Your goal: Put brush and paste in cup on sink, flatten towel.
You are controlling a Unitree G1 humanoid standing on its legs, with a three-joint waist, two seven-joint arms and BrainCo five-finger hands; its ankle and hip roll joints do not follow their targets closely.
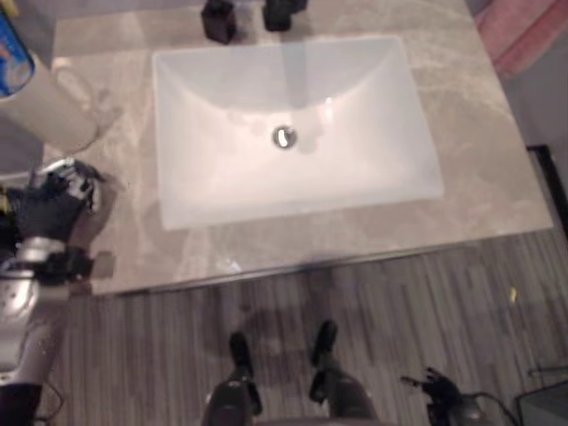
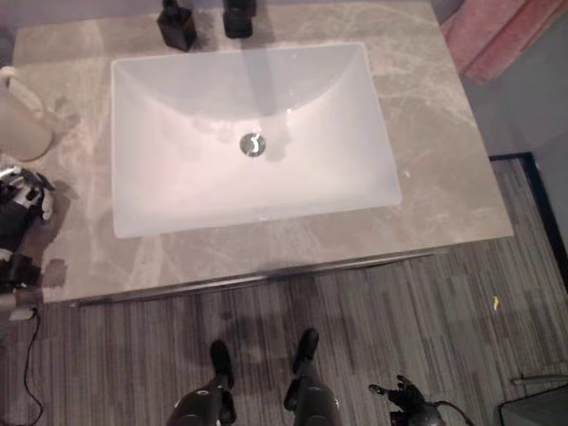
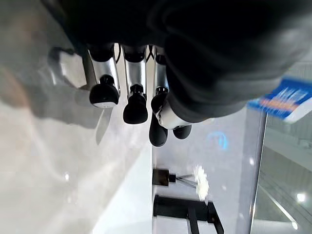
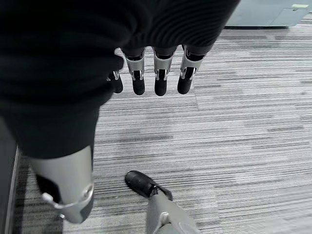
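My left hand hovers over the left end of the counter, just short of the cup that stands by the basin, with a blue-printed tube, probably the paste, standing in it. The fingers are curled nearly shut. My right hand hangs low beside me over the striped floor, fingers relaxed and empty. The pink towel lies at the far right corner; it should be soft and limp, best pressed flat with an open palm. I cannot make out a brush.
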